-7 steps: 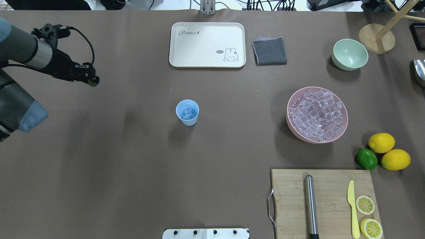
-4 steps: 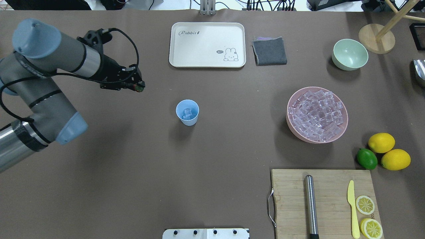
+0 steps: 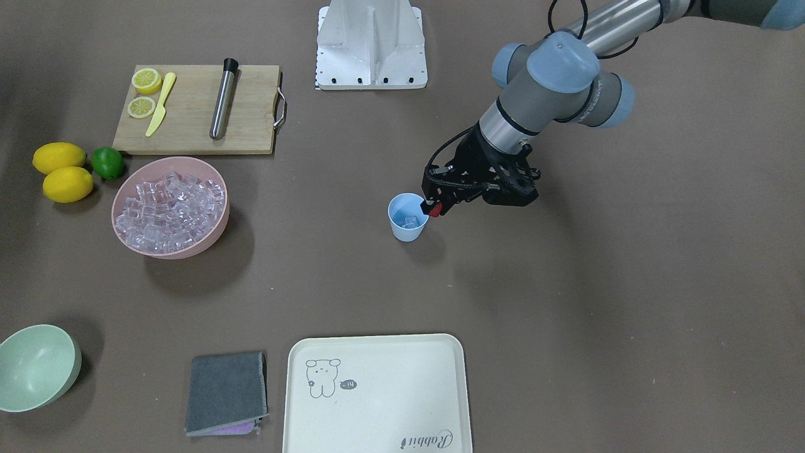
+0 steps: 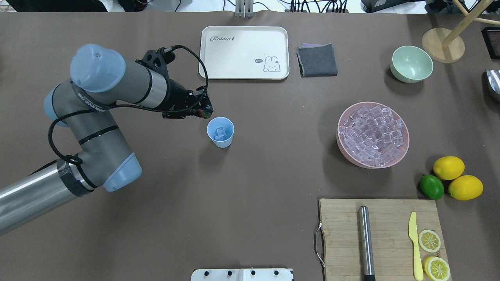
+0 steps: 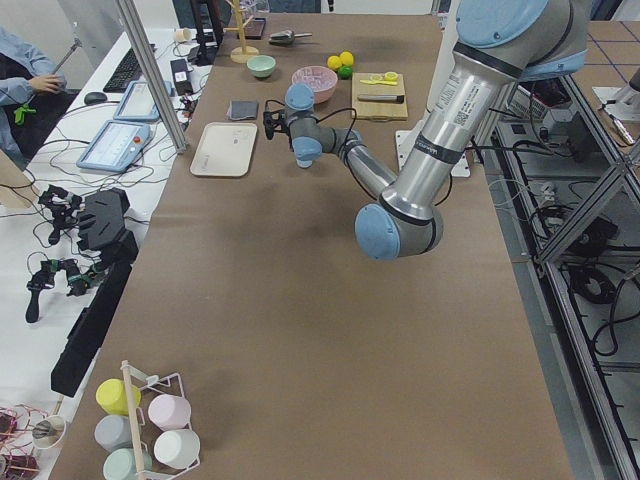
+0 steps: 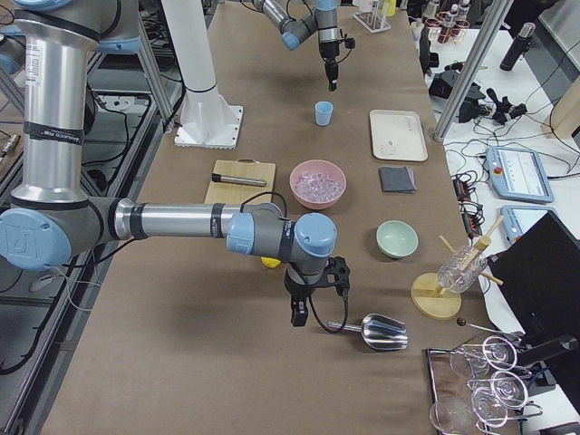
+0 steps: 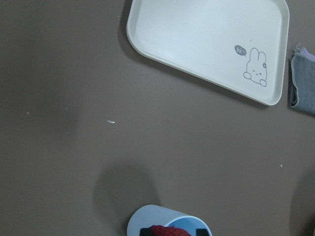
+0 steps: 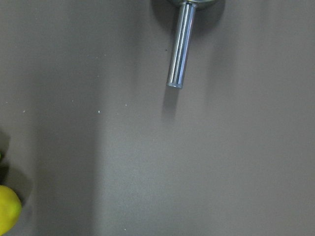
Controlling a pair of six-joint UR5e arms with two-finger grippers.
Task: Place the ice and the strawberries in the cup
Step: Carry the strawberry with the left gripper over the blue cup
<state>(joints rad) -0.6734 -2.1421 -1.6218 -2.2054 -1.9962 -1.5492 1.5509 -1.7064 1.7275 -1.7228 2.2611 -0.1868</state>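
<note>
With my left gripper (image 3: 434, 207) clamped on the strawberry (image 3: 434, 209) above the cup (image 3: 407, 233) rim, a release here could drop it outside.

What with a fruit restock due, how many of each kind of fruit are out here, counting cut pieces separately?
whole lemons: 2
lime: 1
cut lemon pieces: 2
strawberry: 1
Total: 6
</note>
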